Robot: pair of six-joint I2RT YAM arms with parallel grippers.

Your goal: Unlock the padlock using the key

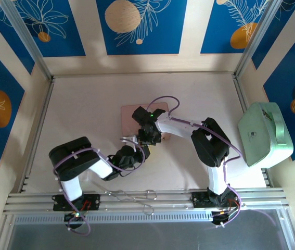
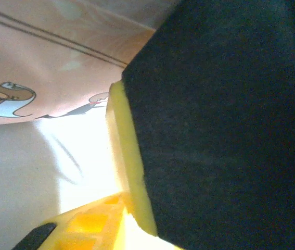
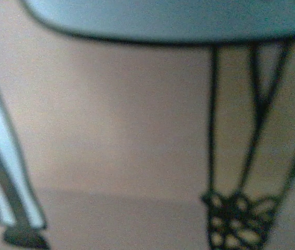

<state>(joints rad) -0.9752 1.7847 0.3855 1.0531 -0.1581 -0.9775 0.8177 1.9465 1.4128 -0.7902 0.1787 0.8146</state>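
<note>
In the top view both grippers meet at the front edge of the pink illustrated box (image 1: 131, 113). My right gripper (image 1: 150, 137) reaches down over that edge from the right. From the lower left, my left gripper (image 1: 136, 148) points up at it. The padlock is hidden beneath them. A thin silvery sliver (image 1: 127, 139) shows beside the left tip; I cannot tell whether it is the key. In the left wrist view a yellow finger with a black pad (image 2: 220, 130) stands close to the other yellow finger (image 2: 85, 225), and what lies between them is hidden. The right wrist view is a blur of pink box surface (image 3: 111, 130).
A looped, pale cable lies over the front rail between the arm bases. A mint-green case (image 1: 264, 133) sits at the right edge. Metal frame posts line the walls on both sides.
</note>
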